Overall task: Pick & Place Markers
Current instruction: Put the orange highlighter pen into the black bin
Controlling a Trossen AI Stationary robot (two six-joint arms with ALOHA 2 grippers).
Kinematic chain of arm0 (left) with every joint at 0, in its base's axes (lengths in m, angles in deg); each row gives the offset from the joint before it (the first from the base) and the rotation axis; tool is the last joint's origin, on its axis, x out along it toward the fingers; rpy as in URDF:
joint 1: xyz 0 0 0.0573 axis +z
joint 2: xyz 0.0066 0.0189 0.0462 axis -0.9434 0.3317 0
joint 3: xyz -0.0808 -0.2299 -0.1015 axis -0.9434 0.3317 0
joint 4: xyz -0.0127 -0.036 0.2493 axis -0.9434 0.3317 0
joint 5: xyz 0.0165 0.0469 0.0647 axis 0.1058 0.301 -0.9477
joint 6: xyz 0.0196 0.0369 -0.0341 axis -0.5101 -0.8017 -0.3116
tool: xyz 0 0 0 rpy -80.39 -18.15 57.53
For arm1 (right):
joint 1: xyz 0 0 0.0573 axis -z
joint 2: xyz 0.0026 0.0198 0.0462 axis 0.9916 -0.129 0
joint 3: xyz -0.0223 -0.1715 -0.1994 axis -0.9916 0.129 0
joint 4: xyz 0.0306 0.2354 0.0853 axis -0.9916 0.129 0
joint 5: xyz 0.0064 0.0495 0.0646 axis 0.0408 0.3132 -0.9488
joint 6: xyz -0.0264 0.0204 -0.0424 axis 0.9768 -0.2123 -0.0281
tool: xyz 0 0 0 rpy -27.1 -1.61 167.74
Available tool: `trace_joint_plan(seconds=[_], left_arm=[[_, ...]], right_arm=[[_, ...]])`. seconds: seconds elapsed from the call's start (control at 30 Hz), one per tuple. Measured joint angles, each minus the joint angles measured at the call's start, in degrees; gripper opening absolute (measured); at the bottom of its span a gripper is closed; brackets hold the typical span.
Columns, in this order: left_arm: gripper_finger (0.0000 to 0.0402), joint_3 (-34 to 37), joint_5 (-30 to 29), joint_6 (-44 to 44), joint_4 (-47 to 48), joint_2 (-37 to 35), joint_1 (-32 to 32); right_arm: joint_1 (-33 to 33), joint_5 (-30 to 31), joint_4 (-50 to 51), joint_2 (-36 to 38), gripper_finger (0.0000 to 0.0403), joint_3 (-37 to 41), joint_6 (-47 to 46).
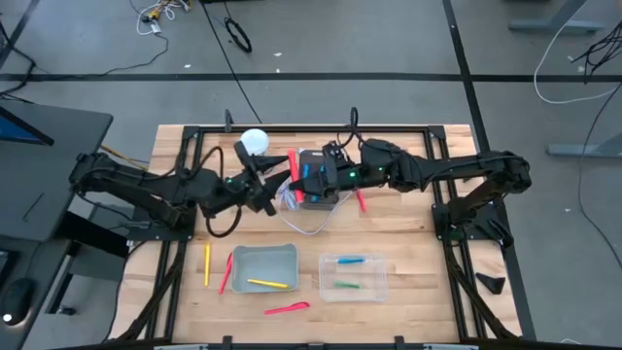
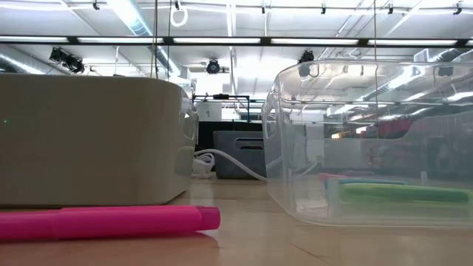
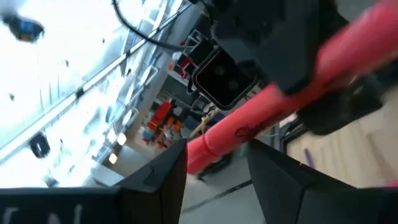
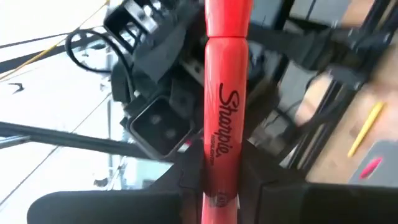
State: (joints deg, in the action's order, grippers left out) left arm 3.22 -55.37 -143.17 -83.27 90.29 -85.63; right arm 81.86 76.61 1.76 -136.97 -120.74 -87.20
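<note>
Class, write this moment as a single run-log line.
phase: handover above table | left gripper: open around red marker | right gripper: shut on red marker | grey tray: yellow marker inside

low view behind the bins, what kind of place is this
Probably a robotics lab or workshop: exposed ceiling ducts, long strip lights, a wooden table, and loose cables on the grey floor.

Wooden table (image 1: 408, 243) with trays and loose markers

Two trays are set side by side near the front edge: a grey tray (image 1: 264, 268) and a clear tray (image 1: 353, 277). Yellow (image 1: 207, 263), red (image 1: 225, 273) and pink (image 1: 287, 309) markers are laid directly on the wood around the grey tray.
</note>
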Motion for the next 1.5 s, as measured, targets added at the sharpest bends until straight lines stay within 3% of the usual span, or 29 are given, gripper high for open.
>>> trace_joint_plan(seconds=[0.23, 0.5, 0.87, 1.5], left_arm=[[0.0178, -0.02, -4.37, 12.78, -0.45, -0.22, -2.08], [0.0178, -0.02, -5.97, 24.52, -0.38, -0.31, -4.33], [0.0178, -0.04, -7.02, 25.22, -0.16, -0.31, -6.78], [0.0178, -0.11, -7.0, 27.6, 2.32, -0.31, -8.68]], right_arm=[[1.98, 5.86, 8.68, 3.12, 0.0051, 0.14, 7.01], [3.43, 14.41, 27.77, 5.6, 0.0051, -0.68, 9.96], [5.5, 21.45, 51.48, 3.89, 0.0051, -8.87, 11.33], [5.63, 18.81, 84.55, -12.5, 0.0051, -30.45, 9.95]])
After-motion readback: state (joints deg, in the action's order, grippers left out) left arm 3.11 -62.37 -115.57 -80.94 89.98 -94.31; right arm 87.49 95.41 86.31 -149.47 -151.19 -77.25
